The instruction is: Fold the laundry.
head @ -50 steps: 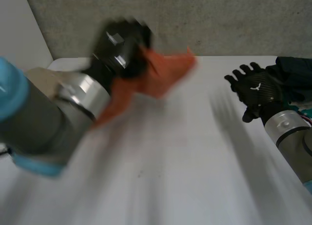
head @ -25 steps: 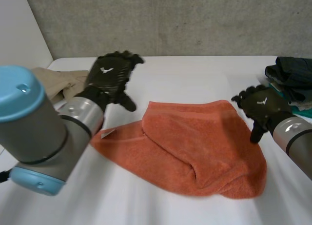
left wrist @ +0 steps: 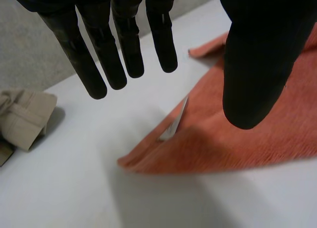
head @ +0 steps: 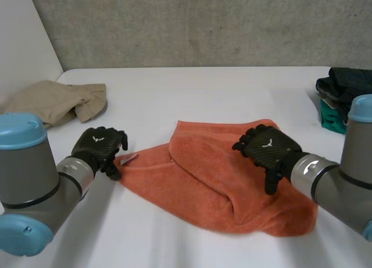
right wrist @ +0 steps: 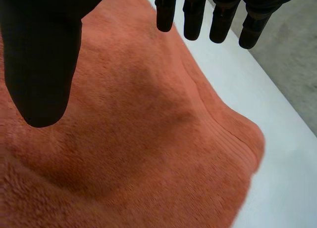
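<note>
One orange towel (head: 203,183), left hand (head: 100,146), right hand (head: 268,148)

We note soft, even light over the white table (head: 203,99), the brightest surface here; the grey wall (head: 203,24) behind it reads duller. Shadows sit close under things and have soft edges, so we place the light overhead. The orange towel (head: 232,181) is well lit, with gentle shading along its folds and a thin dark line under its near edge. The beige cloth (head: 52,99) throws a faint shadow on the table beside it. The dark clothes (head: 343,82) stay murky. The left arm's blue cap (head: 20,128) carries a mild sheen.
</note>
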Tool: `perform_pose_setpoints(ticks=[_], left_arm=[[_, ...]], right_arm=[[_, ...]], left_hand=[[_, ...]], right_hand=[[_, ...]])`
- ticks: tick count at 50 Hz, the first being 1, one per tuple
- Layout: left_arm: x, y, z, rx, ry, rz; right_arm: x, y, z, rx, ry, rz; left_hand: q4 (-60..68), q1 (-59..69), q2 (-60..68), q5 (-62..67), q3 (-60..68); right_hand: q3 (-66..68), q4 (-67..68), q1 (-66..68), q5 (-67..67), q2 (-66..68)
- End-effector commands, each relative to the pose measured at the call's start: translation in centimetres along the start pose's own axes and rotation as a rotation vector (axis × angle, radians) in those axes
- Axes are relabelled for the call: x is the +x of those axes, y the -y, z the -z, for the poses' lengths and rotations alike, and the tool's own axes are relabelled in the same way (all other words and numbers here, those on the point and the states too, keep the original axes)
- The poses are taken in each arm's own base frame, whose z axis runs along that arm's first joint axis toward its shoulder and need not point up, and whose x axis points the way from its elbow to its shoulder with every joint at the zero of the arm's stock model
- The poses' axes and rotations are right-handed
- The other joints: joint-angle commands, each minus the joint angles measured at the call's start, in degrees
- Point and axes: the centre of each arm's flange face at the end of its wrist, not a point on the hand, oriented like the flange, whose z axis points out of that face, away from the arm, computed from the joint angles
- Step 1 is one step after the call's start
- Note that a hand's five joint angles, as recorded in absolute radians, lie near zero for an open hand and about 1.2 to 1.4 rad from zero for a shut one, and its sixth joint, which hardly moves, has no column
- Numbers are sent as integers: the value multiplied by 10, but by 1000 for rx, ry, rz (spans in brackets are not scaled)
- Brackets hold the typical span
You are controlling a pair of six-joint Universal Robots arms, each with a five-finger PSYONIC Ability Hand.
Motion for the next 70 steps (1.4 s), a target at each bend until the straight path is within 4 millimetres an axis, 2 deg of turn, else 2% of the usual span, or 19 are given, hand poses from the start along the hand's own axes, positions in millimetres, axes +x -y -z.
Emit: perform_pose_setpoints(ticks=[1, 11, 13, 20, 27, 32, 37, 39, 40, 43, 49, 52, 55, 61, 64, 67, 68, 69, 70], left_arm=[[-6, -21, -16, -61, 10, -73], [-8, -31, -30, -59, 20, -89], [-7, -32, -32, -57, 20, -91], [-6, -35, -38, -59, 14, -92], [-5, -24, -40, -19, 20, -101], [-11, -6, -46, 40, 41, -105], [-17, 20, -46, 122, 65, -109], [-20, 36, -46, 182, 81, -110], [-21, 41, -46, 204, 87, -111], [-24, 65, -49, 307, 111, -113], [-20, 121, -49, 515, 134, -123], [-23, 148, -46, 601, 151, -121], [-25, 165, -44, 652, 165, -122], [-29, 192, -38, 727, 208, -107], [-20, 191, -36, 724, 186, -105], [-9, 179, -36, 682, 148, -109], [-5, 172, -37, 657, 136, -111], [4, 153, -37, 583, 102, -117], [8, 141, -37, 538, 82, -120]], right_arm=[[-12, -1, -4, 8, 4, 15], [-14, -8, -10, -15, -8, 14], [-14, -9, -10, -17, -7, 14], [-16, -10, -11, -5, -11, 16], [-24, -6, -17, 7, 20, 25], [-41, 11, -23, 14, 92, 23], [-51, 8, -29, -105, 207, -43], [-53, 6, -31, -142, 241, -57], [-54, 4, -34, -170, 260, -66], [-46, 8, -42, -171, 237, -64], [-32, 16, -51, -88, 144, -92], [-13, 34, -34, -33, 21, -82], [-2, 51, -1, 2, -61, -52], [-11, 51, 40, -17, -63, -2], [-19, 49, 57, -13, -54, 29], [-18, 51, 56, 21, -78, 22], [-17, 51, 55, 28, -85, 21], [-16, 51, 53, 34, -91, 20], [-16, 51, 52, 42, -99, 24]], left_hand=[[50, 49, 52, 52, 52], [70, 69, 72, 72, 72], [110, 110, 113, 112, 112], [463, 463, 466, 465, 465], [464, 463, 466, 466, 466], [464, 463, 466, 466, 466], [464, 463, 466, 466, 466], [464, 463, 466, 466, 466], [464, 463, 466, 466, 466], [464, 463, 466, 466, 466], [464, 463, 466, 466, 466], [464, 463, 466, 466, 466], [464, 463, 466, 466, 466], [464, 463, 466, 466, 466], [464, 463, 466, 466, 466], [464, 463, 466, 466, 466], [464, 463, 466, 466, 466], [464, 463, 466, 466, 466], [307, 307, 310, 309, 309]], right_hand=[[-21, -21, -30, -25, -22], [-21, -21, -30, -25, -22], [-21, -21, -30, -25, -22], [-21, -21, -30, -25, -22], [-21, -21, -30, -25, -22], [-21, -21, -30, -25, -22], [-21, -21, -30, -25, -22], [110, 110, 101, 106, 109], [324, 325, 315, 320, 323], [678, 678, 669, 674, 677], [679, 679, 670, 675, 678], [679, 679, 670, 675, 678], [679, 679, 670, 675, 678], [679, 679, 670, 675, 678], [679, 679, 670, 675, 678], [679, 679, 670, 675, 678], [679, 679, 670, 675, 678], [679, 679, 670, 675, 678], [679, 679, 670, 675, 678]])
